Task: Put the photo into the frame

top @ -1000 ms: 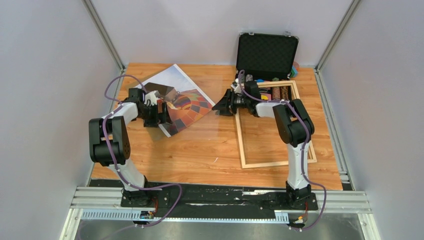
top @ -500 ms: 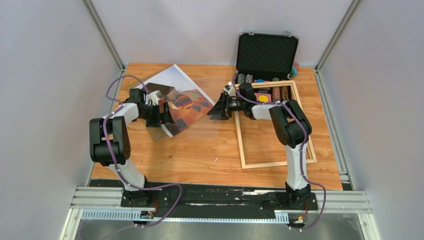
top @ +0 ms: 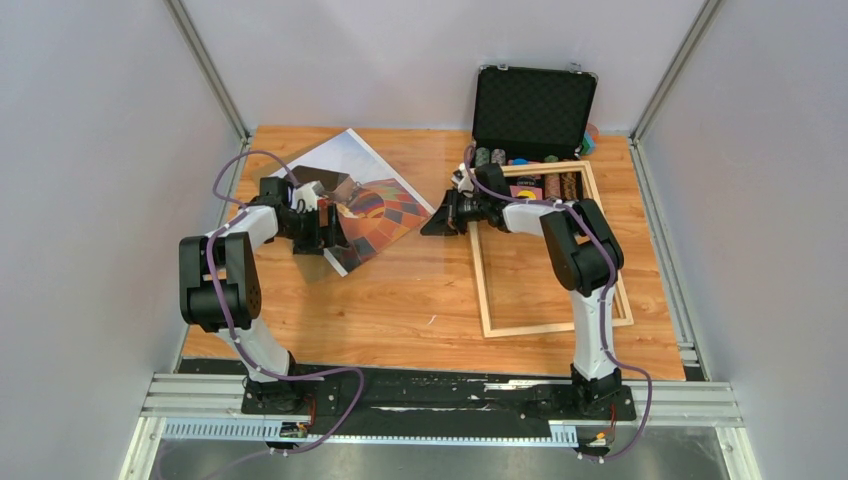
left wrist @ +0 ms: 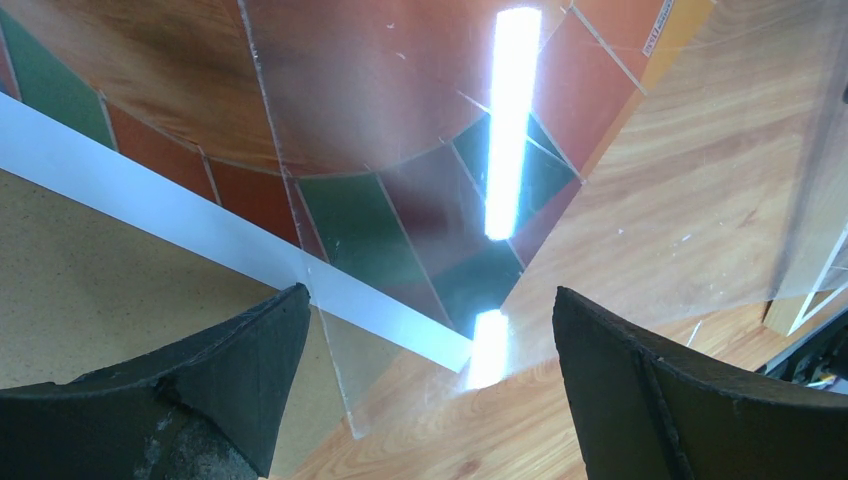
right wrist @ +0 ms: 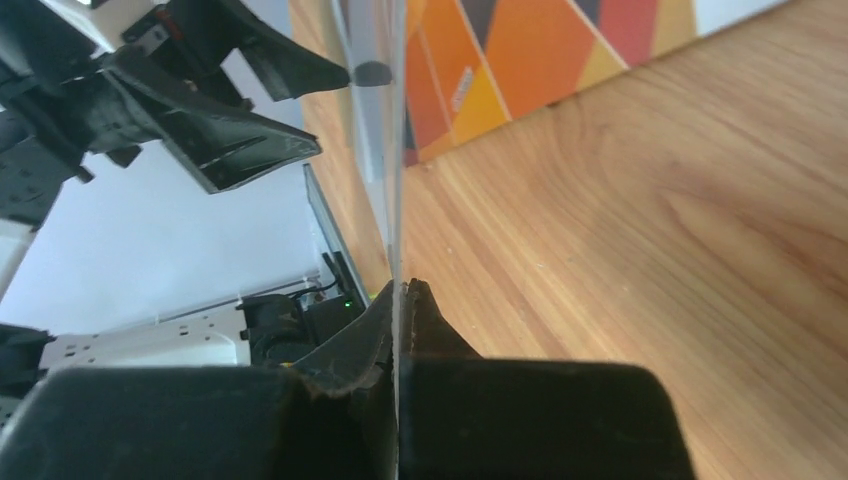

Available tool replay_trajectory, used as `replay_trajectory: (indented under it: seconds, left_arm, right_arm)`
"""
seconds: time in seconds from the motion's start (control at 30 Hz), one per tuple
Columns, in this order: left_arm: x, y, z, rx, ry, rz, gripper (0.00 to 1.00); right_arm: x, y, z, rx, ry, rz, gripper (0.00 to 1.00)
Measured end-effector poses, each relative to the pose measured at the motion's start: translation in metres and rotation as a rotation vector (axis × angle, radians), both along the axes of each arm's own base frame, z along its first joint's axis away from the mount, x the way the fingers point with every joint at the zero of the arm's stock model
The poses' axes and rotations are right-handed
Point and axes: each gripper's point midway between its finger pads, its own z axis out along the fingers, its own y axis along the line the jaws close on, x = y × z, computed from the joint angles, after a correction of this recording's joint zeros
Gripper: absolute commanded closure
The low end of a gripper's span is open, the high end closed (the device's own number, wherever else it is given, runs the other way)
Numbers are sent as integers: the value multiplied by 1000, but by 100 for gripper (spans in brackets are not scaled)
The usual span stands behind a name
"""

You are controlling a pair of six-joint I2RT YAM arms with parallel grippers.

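photo (top: 385, 205): flat on the far left of the table, print side up, well apart from the frame (top: 479, 280) on the right.
clear pane (right wrist: 397, 150): out of the frame, spanning the gap between the two, and overlapping a large part of the photo.
right gripper (right wrist: 400, 290): fingers pressed together on the pane's thin edge.
left gripper (left wrist: 430, 300): fingers spread wide, holding nothing, over that overlap.
risk, drag: pulling the pane now may scrape the print askew.
risk, slip: a one-edge pinch on a slick, bendy sheet could let go or bow.
risk, double grab: the left fingers closing here could catch pane and photo together.
photo heading: cornerwise to the table, with the basket toward the left arm and the balloon crown toward the frame.
photo long axis: seems to run far-left to near-right, though it is hard to be sure.
frame long axis: near to far, so the print likely needs turning.
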Motion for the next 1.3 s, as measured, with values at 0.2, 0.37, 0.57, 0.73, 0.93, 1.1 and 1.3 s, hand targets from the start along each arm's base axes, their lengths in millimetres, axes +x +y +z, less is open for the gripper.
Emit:
replay_trajectory:
  seconds: [0.2, 0.37, 0.57, 0.73, 0.93, 1.1, 1.3]
  left_arm:
    - [-5, -1, 3, 1, -6, -3, 0]
    - [-10, -3, 22, 7, -60, -8, 0]
    - [3, -3, 66, 12, -210, -14, 0]
    - [21, -6, 92, -39, -289, -17, 0]
    - [40, -14, 111, -147, -323, -22, 0]
    - [50, -21, 113, -246, -301, -32, 0]
    - [59, -32, 122, -398, -291, -63, 0]
  right_arm:
    - [-2, -8, 0, -68, -29, -22, 100]
    - [-7, -17, 47, -27, -154, -15, 100]
    - [-21, -34, 90, 47, -273, -5, 100]
    - [-27, -43, 114, 88, -343, -4, 100]
    - [-36, -49, 145, 137, -422, 12, 100]
    - [-45, -51, 171, 179, -499, 37, 100]
    - [-54, -53, 185, 208, -549, 64, 100]
